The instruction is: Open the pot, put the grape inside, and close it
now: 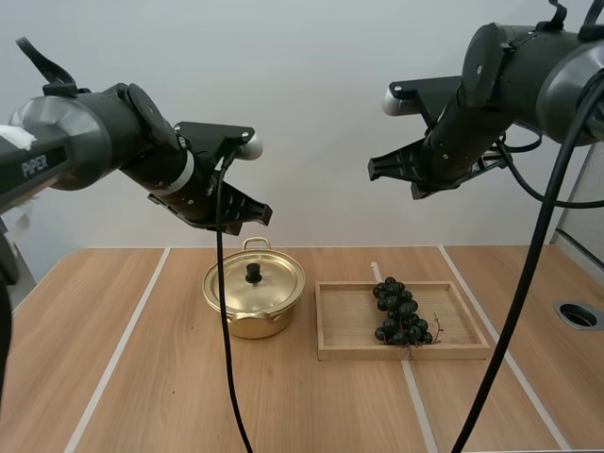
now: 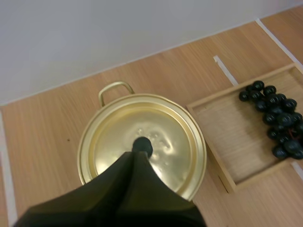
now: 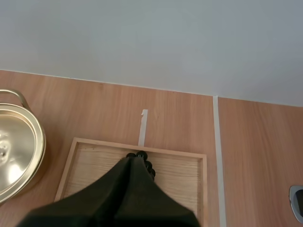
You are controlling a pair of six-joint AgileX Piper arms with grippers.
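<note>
Black fingers of my left gripper [image 2: 136, 153] lie pressed together into one dark wedge, clenched on nothing. Their tip points down at the black knob [image 2: 142, 145] in the middle of the gold lid [image 2: 142, 142]. The lid sits square on the pot [image 1: 253, 311], so the opening step is not yet begun. My right gripper [image 3: 132, 160] is likewise clamped shut and empty, aimed at the far end of the grape bunch [image 1: 401, 311]. The bunch lies in the wooden tray [image 1: 406, 353], just beside the pot on my right arm's side.

The main risk, as I judge it, is a descent with the fingers closed. The wedge would strike the knob instead of straddling it, and could push the light pot along the table [image 1: 142, 377] or tip the lid. The knob is small and round, so an off-centre pinch may slip. Pot and tray stand close together, so a lid carried toward the tray could knock its rim. The grapes are loose on their stem, and a pinch on only a few berries may tear them off.

In the high view my left arm reaches in from its side, held high, with the wrist bent down over the pot. The gripper seems well above the knob, though the wrist view makes that gap hard to judge. My right arm mirrors it, raised and angled down toward the tray.
</note>
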